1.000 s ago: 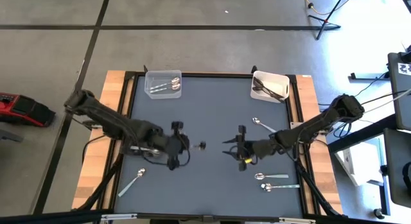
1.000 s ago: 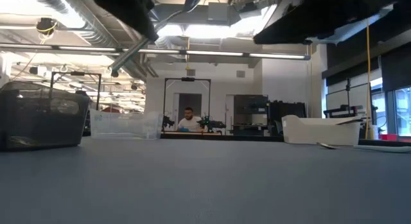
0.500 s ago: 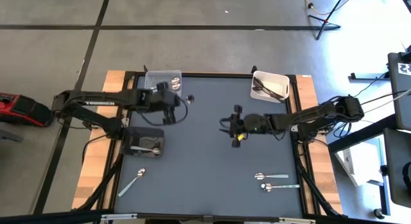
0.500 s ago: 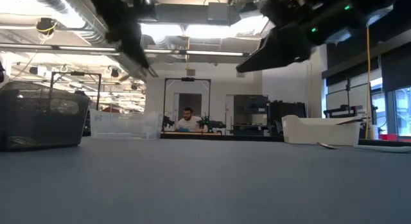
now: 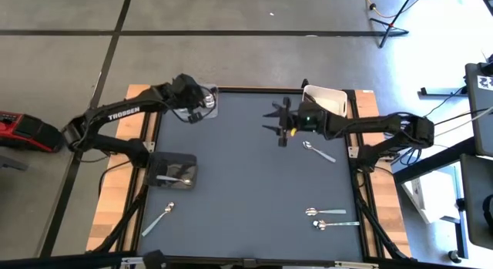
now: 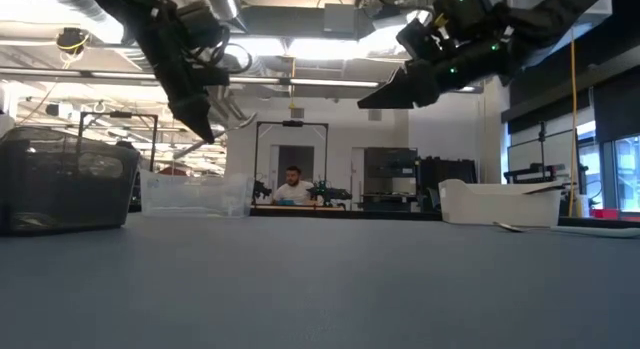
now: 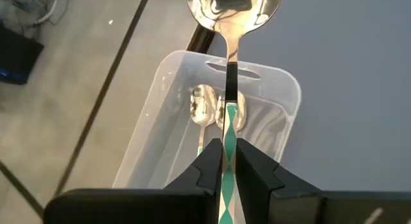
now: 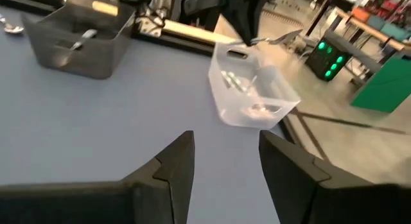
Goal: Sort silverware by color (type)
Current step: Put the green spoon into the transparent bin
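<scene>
far left at about 8 o'clock on the table, one loose silver spoon lies near the table edge. just above it, around 9 o'clock, a dark bin holds another spoon.

left gripper hangs over the clear bin at 11 o'clock, fingers clamped on the handle of a shiny spoon, bowl pointing out past the tips. left wrist view shows two or so light spoons already lying in that clear bin, so this looks like the drop step for a silver piece.

right gripper is in the air near 12 o'clock, just beside the white bin at 1 o'clock, fingers apart and holding nothing. dark utensils sit in the white bin.

right of centre, one silver spoon lies at about 2 o'clock, and two more spoons lie near each other at 4 o'clock, all still unsorted.

handling guess: small stiff metal, light, smooth and likely slippery, lies flat on the table. best pinched across the narrow handle near mid-length, thin edge makes lifting off the surface fiddly. not fragile, fine to drop into a bin.
</scene>
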